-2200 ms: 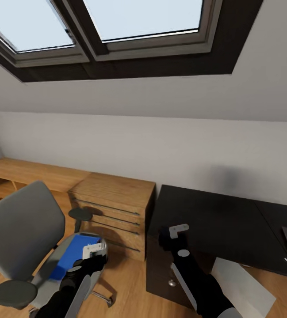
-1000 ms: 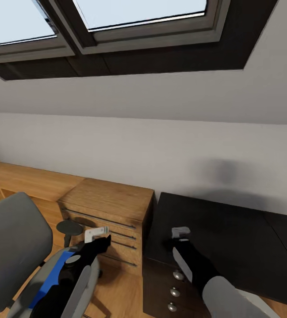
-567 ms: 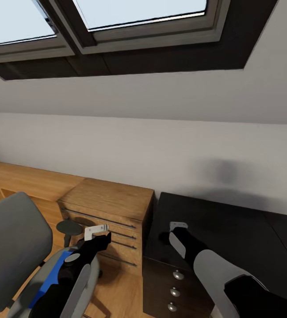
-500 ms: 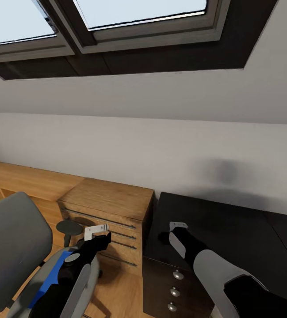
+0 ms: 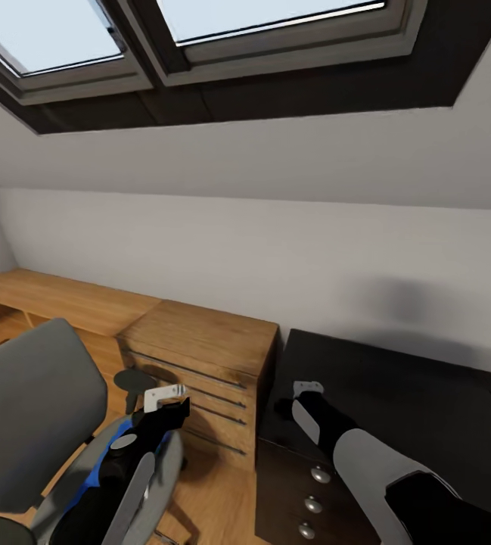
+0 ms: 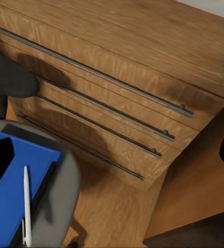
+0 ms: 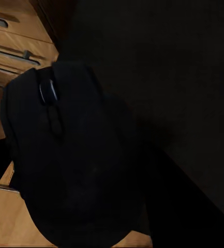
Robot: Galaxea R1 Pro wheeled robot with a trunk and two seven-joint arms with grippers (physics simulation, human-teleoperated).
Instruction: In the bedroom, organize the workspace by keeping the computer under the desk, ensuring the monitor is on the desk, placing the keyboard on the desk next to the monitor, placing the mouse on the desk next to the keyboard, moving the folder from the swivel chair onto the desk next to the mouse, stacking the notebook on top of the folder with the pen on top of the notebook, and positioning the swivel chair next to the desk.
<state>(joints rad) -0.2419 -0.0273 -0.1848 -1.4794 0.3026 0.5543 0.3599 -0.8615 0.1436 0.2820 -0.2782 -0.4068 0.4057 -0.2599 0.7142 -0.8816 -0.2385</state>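
Under slanted skylights, we hover our right gripper point(image 5: 306, 388) over the glossy black desk point(image 5: 411, 393), clamped on the small black mouse point(image 7: 70, 155). Our left gripper point(image 5: 163, 395), jaw state unclear, hangs above the grey swivel chair point(image 5: 33, 409), where the bright blue folder point(image 6: 11, 206) carries the slim white pen point(image 6: 26, 204).

- Daylight comes from the two dark-framed slanted skylights point(image 5: 200, 45), whose panes are blown out to pale blue-white.
- The plain white wall point(image 5: 275, 250) is evenly lit, with one soft grey smudge of shadow at its right.
- Head view stretches toward its edges, keeping straight lines straight.
- The wooden drawer chest point(image 6: 117, 88) is crisp, with soft shadows.
- Right wrist view is very dim: the small black rounded mouse point(image 7: 70, 155) barely separates from the glossy black worktop point(image 7: 184, 77).
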